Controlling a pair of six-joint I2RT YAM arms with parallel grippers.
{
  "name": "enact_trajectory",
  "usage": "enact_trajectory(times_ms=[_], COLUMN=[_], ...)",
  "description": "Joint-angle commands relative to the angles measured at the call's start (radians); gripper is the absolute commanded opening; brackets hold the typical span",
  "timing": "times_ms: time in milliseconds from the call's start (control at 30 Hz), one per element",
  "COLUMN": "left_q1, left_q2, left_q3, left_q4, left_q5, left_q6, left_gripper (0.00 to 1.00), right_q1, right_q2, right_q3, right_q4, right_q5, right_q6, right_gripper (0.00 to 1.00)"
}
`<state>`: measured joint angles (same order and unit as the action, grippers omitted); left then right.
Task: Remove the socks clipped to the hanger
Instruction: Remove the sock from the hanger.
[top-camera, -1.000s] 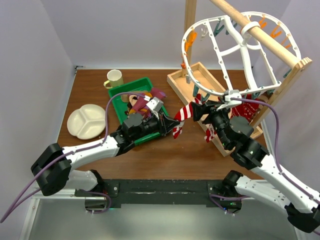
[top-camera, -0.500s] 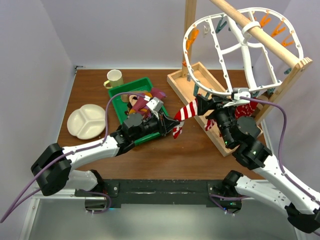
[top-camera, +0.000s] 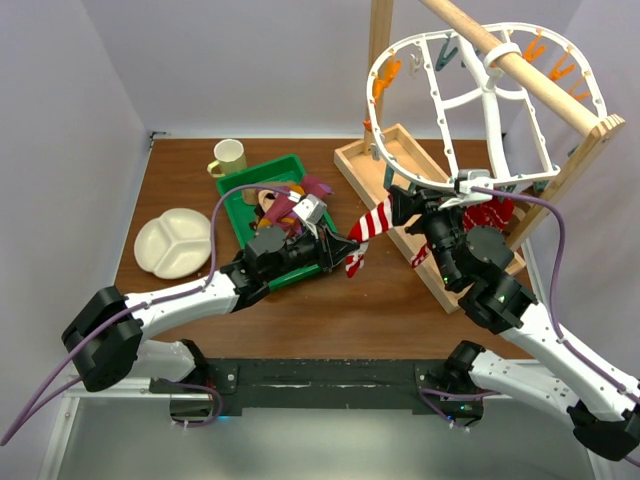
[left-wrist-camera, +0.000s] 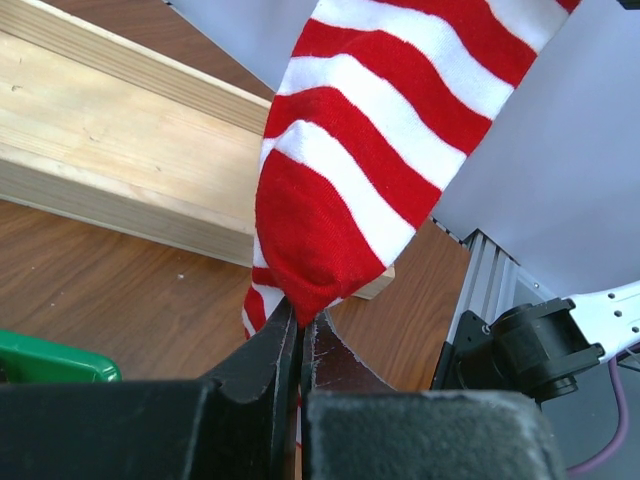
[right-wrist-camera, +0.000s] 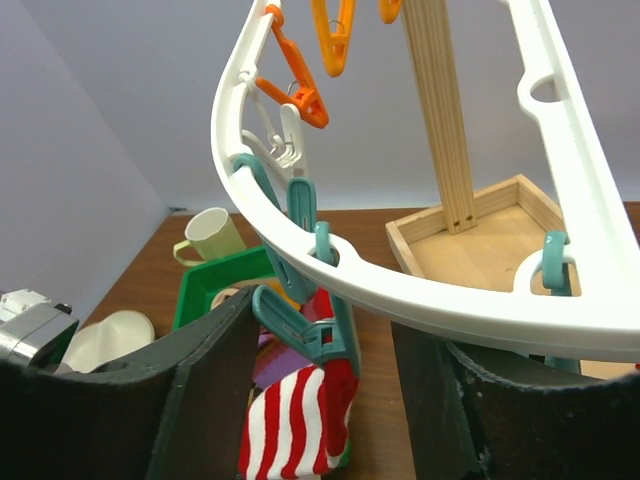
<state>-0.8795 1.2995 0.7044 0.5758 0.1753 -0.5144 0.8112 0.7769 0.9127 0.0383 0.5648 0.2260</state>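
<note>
While the left gripper (left-wrist-camera: 298, 325) is fully closed, its two fingers pinch the red-and-white striped sock (left-wrist-camera: 370, 130) partway along. The fabric enters the jaws at the very tip, and part of the sock rises up and away from the fingers, while a loose end hangs below them. In the overhead view, the sock (top-camera: 370, 225) is stretched at a slant between the left gripper (top-camera: 348, 250) and the near rim of the white hanger (top-camera: 480, 100).

The upper end of the sock (right-wrist-camera: 300, 420) is held by a teal clip (right-wrist-camera: 300, 325) that hangs from the hanger rim (right-wrist-camera: 400, 285). The right gripper (right-wrist-camera: 325, 320) is partly open. One finger stands on each side of this clip, so that clip and sock top lie between them. The left-hand finger (right-wrist-camera: 215, 390) is at the clip's edge. The other finger (right-wrist-camera: 440, 400) stands clear of it, with a visible gap. Nothing is gripped by the right gripper.

The hanger hangs tilted from the rail of a wooden stand (top-camera: 520, 70). More socks (top-camera: 285, 200) lie piled in a green tray (top-camera: 240, 215) on the table (top-camera: 330, 300), well apart from the right gripper.
</note>
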Motion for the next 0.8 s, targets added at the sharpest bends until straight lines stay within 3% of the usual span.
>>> enact_trajectory(times_ms=[0, 167, 300, 433, 767], left_q1=[-0.006, -0.004, -0.004, -0.004, -0.004], left_q2=[-0.028, -0.029, -0.034, -0.045, -0.118], left_q3=[-0.002, -0.002, -0.008, -0.022, -0.059], left_q4=[0.027, 0.024, 0.021, 0.022, 0.007], left_q5=[-0.013, -0.014, -0.023, -0.040, -0.141], left_q6=[0.002, 0.002, 0.002, -0.001, -0.003], left_gripper=[0.00, 0.00, 0.00, 0.00, 0.00], right_q1=[0.000, 0.000, 0.000, 0.000, 0.002], right_q2=[-0.002, -0.002, -0.013, -0.019, -0.011], right_q3=[0.051, 0.052, 0.052, 0.055, 0.058], right_q4=[0.060, 0.058, 0.051, 0.043, 0.038], right_q5=[0.014, 0.010, 0.014, 0.014, 0.001], right_q6=[-0.010, -0.008, -0.001, 0.004, 0.018], right_gripper=[0.55, 0.43, 0.19, 0.04, 0.00])
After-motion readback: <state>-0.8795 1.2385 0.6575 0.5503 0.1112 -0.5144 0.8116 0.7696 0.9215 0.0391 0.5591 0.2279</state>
